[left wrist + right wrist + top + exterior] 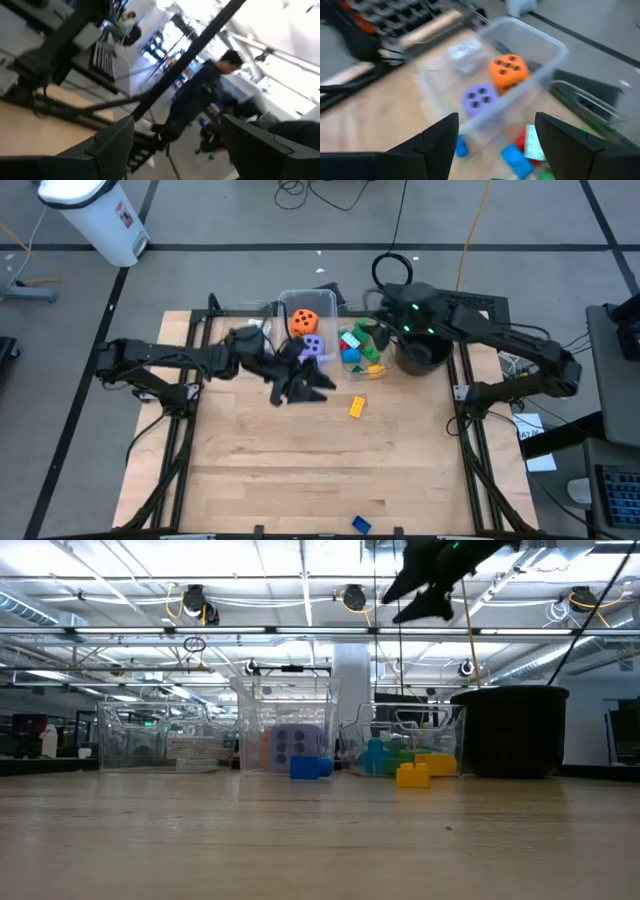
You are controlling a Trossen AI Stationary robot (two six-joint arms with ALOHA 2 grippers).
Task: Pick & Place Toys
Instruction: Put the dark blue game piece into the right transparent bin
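Observation:
An orange die (303, 321) and a purple die (313, 346) lie in a clear bin (285, 302) at the table's far middle. In the right wrist view both dice (508, 70) (479, 97) show below my open right gripper (496, 117), which hangs high to the right of that bin (430, 585). Coloured bricks (358, 350) lie in a heap just right of the bin. A yellow brick (357, 407) lies loose on the table. A blue brick (361, 525) lies at the near edge. My left gripper (305, 385) stands open near the bin's front, nothing between its fingers (177, 120).
A black pot (420, 355) stands right of the brick heap. More clear bins (150, 735) line the table's far side. A person (200, 95) stands in the room beyond the table. Bare wood (300, 470) covers the table's near half.

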